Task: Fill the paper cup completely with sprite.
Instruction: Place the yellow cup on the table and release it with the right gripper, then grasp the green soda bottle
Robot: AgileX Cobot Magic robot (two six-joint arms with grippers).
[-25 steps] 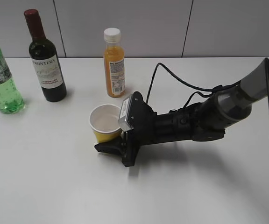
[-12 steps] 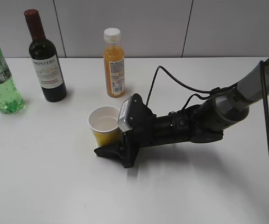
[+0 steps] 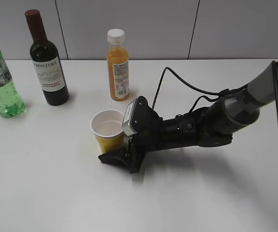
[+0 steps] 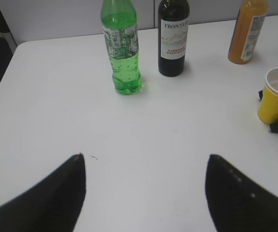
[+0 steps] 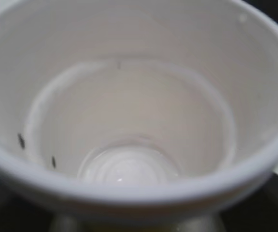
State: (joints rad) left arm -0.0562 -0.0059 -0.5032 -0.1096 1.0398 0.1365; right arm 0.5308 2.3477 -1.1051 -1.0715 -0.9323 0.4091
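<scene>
The paper cup (image 3: 108, 130), yellow with a white inside, stands upright near the table's middle. My right gripper (image 3: 108, 148) is open around its lower body, with one black finger in front of it. The right wrist view looks straight into the cup (image 5: 129, 116), which holds only a thin film of clear liquid at the bottom. The sprite, a green bottle (image 3: 1, 82), stands at the far left, apart from both grippers. It also shows in the left wrist view (image 4: 122, 53), with the cup at the right edge (image 4: 276, 99). My left gripper (image 4: 146, 166) is open and empty above bare table.
A dark wine bottle (image 3: 47, 63) stands right of the sprite. An orange juice bottle (image 3: 118, 65) stands just behind the cup. The right arm (image 3: 211, 123) and its cable lie low across the right half of the white table (image 3: 57, 193).
My right gripper and the cup have stayed in place. The bottles have not moved.
</scene>
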